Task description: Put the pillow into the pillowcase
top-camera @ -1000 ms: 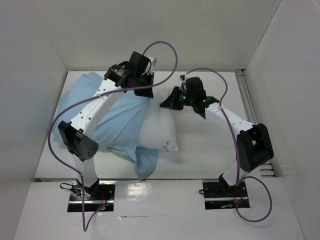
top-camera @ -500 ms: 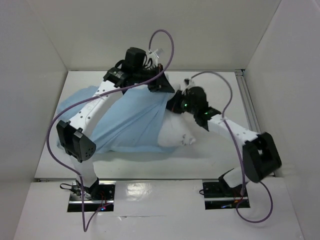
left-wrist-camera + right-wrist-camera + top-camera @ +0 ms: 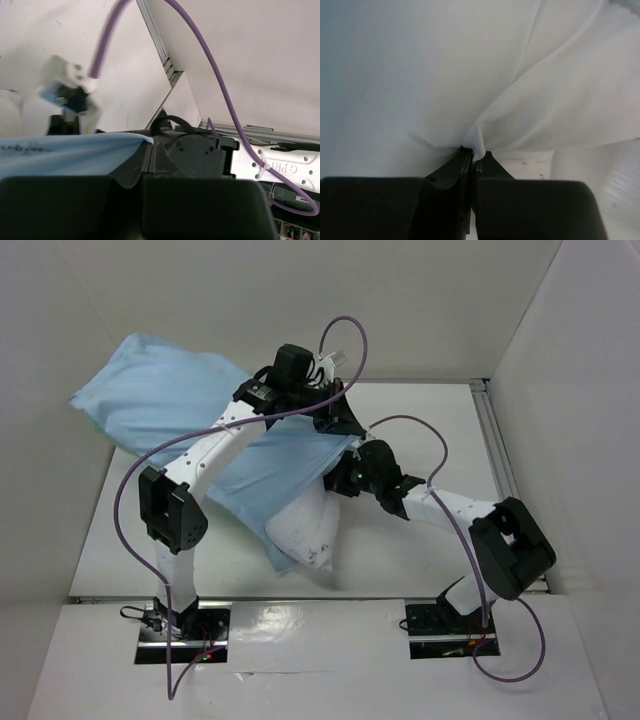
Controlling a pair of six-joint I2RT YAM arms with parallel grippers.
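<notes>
My right hand point(image 3: 471, 162) is pressed together on a pinched fold of the large, plump white fabric pillow point(image 3: 445, 75). The cloth gathers into creases that run down to my fingertips. My left hand point(image 3: 142, 170) is clamped on the hem of the thin, floppy light-blue fabric pillowcase point(image 3: 60, 155), which stretches taut away from it to one side.

Seen from above, the two hands sit close together over the middle of the white tabletop point(image 3: 440, 430), the left just beyond the right, at what looks like the open edge of the case. From there the pillowcase runs back under my left arm point(image 3: 215, 450) and rises towards the far left corner, seemingly lifted off the tabletop. The pillow is partly inside it. One white end pokes out, tilted, below the blue cloth towards the near edge, and the rest is covered. I cannot tell how deep it sits.

I judge this to be the stuffing step, roughly midway. For the next move, my left hand should hold the opening wide and raised while my right pushes its corner of the pillow deeper. The right hand can then let go and take the exposed end, so the case can be drawn over it without bunching.
</notes>
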